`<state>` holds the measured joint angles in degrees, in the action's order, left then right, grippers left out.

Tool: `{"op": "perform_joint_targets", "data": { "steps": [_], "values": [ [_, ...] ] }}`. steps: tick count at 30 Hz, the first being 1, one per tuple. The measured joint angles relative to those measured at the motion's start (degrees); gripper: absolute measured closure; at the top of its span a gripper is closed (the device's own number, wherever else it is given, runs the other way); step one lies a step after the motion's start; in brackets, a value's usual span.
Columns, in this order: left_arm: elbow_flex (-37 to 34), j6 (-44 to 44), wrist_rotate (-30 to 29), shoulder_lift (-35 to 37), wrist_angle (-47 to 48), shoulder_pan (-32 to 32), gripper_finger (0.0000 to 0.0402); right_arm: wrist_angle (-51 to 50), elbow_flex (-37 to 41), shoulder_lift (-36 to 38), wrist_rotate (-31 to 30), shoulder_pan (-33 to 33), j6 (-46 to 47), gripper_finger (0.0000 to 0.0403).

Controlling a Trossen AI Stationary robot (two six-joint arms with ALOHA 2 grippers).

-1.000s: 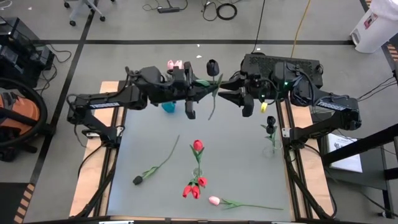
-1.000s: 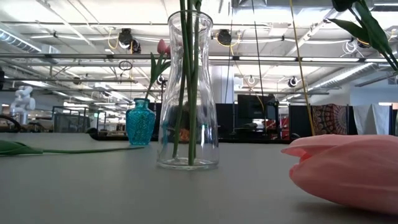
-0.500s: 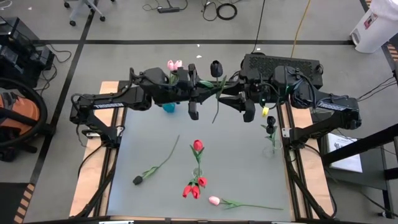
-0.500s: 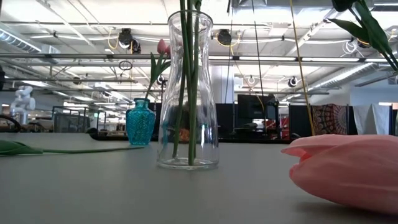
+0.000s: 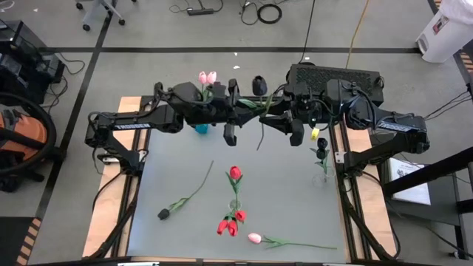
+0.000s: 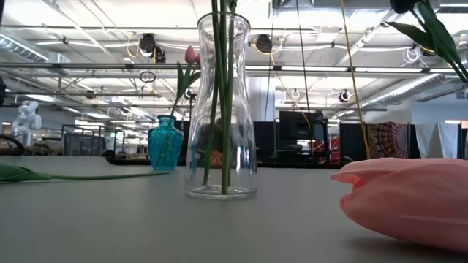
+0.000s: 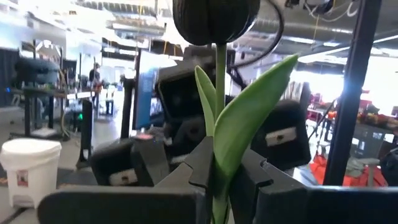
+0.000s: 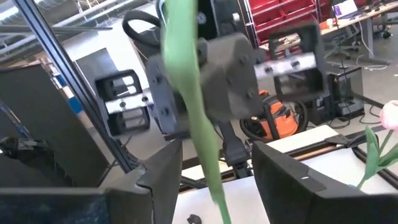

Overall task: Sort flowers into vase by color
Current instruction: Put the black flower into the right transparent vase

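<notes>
My left gripper [image 5: 248, 111] [image 7: 219, 182] is shut on a black tulip [image 5: 259, 85] high over the table's far middle. Its bud [image 7: 214, 18] and a green leaf [image 7: 245, 112] rise above the fingers. My right gripper [image 5: 266, 118] [image 8: 214, 177] faces it, open, with one finger on either side of the tulip's green stem [image 8: 193, 118] and gaps showing on both sides. Pink tulips [image 5: 207, 77] stand in a teal vase [image 6: 165, 144], red ones in a clear vase [image 6: 221, 109], and two black ones [image 5: 321, 154] in a vase on the right. My left gripper pinches the black tulip's stem [image 7: 216, 163] where the leaf starts, between its two fingers. It comes level from the table's left, with the fingers across the stem. The tulip is lifted clear: the bud is toward the far edge, and the free stem end [image 5: 259, 144] trails toward the near edge.
A black tulip [image 5: 164, 213] lies at the table's near left with its stem running inward. A pink tulip [image 5: 255, 238] [image 6: 409, 201] lies by the near edge. Red tulip heads [image 5: 229, 225] show near the clear vase. Bare table surface [image 5: 288, 199] lies between the vases.
My left gripper has carried the black tulip toward the table's right, up to my right gripper. The stem, which hung in front of the right fingertips, now stands between the open right fingers. The bud has shifted slightly right and nearer.
</notes>
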<state>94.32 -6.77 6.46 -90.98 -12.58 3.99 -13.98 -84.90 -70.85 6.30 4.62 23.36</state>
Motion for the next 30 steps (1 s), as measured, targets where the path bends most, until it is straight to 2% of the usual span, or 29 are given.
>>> {"op": "perform_joint_targets", "data": {
  "steps": [14,30],
  "values": [
    [-0.06,-0.43,-0.03,-0.05,0.86,0.0,0.0364,-0.08,0.0,-0.42,-0.02,-0.28,-0.01,0.0229],
    [-0.06,-0.45,-0.48,-0.05,1.73,0.0,0.0364,1.54,0.02,-2.2,0.06,-0.64,-0.01,0.0377]
  ]
}}
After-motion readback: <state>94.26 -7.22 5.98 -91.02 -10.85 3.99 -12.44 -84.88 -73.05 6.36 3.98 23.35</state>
